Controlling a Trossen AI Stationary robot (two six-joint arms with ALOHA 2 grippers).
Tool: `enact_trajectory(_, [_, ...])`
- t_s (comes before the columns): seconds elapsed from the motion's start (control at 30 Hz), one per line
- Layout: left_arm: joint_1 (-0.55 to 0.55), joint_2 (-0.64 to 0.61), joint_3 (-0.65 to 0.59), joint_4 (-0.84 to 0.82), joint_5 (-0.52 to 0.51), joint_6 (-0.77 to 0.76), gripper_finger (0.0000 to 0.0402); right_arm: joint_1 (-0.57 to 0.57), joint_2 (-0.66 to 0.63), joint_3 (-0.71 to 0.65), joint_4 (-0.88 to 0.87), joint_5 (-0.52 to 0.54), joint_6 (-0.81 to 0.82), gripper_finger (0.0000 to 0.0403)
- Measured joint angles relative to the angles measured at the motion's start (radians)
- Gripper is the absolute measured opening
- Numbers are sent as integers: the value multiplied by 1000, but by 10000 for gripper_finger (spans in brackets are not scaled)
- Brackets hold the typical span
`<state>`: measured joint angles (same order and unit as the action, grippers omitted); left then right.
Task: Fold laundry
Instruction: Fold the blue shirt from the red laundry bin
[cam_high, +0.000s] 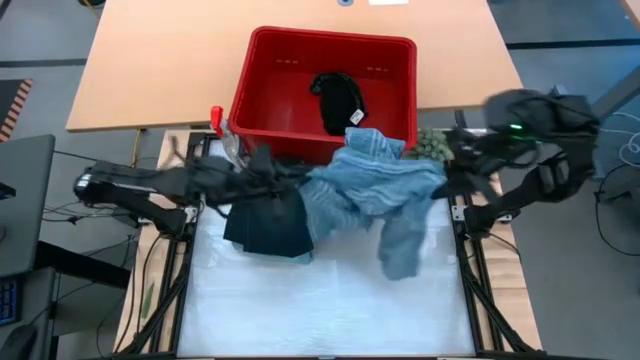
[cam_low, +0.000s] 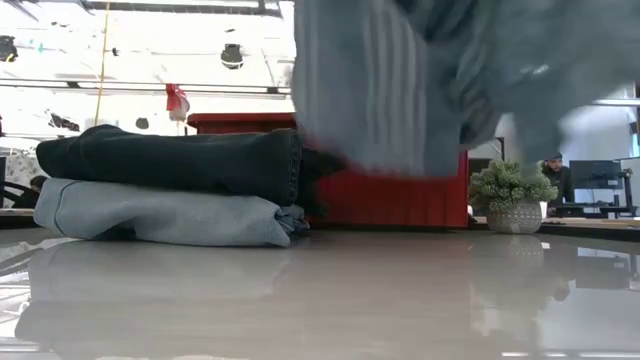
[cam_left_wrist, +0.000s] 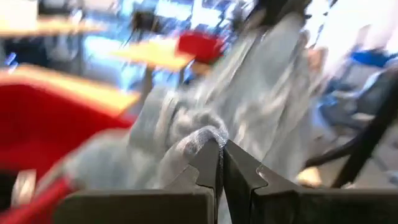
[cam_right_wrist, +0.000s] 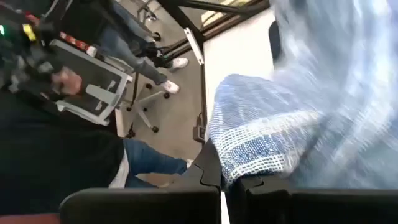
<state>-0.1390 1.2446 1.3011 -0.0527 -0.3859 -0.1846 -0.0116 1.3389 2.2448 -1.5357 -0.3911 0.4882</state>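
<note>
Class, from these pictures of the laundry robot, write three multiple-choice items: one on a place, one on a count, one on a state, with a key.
1. Where does the black garment lie?
A. in the red basket
B. on the floor
C. on the folded stack

2. How many folded garments are in the stack in the low view?
A. one
B. two
C. four

3. What is the state of the left gripper?
A. open, empty
B. shut on the striped cloth
C. out of view

Key: 1 A, it shows inside the basket's walls from above. 2 B, a dark garment rests on a light blue one. 3 B, its fingers pinch a fold in the left wrist view; the right gripper grips the cloth too.
</note>
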Motion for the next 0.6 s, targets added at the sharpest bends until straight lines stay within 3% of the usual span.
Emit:
enact_trajectory(0.2, [-59, 65, 343, -61, 85, 80, 0, 220, -93, 0, 35, 46, 62, 23])
enact_trajectory(0.4, [-149, 199, 617, -131, 195, 96, 0, 441, -129, 1, 331, 44, -30, 23])
enact_trajectory(0.47, [-172, 242, 710, -185, 194, 126, 0, 475, -142, 1, 363, 54, -83, 23])
enact_trajectory(0.6, [-208, 287, 885, -237, 110, 206, 0, 481, -169, 21, 297, 175, -102, 23])
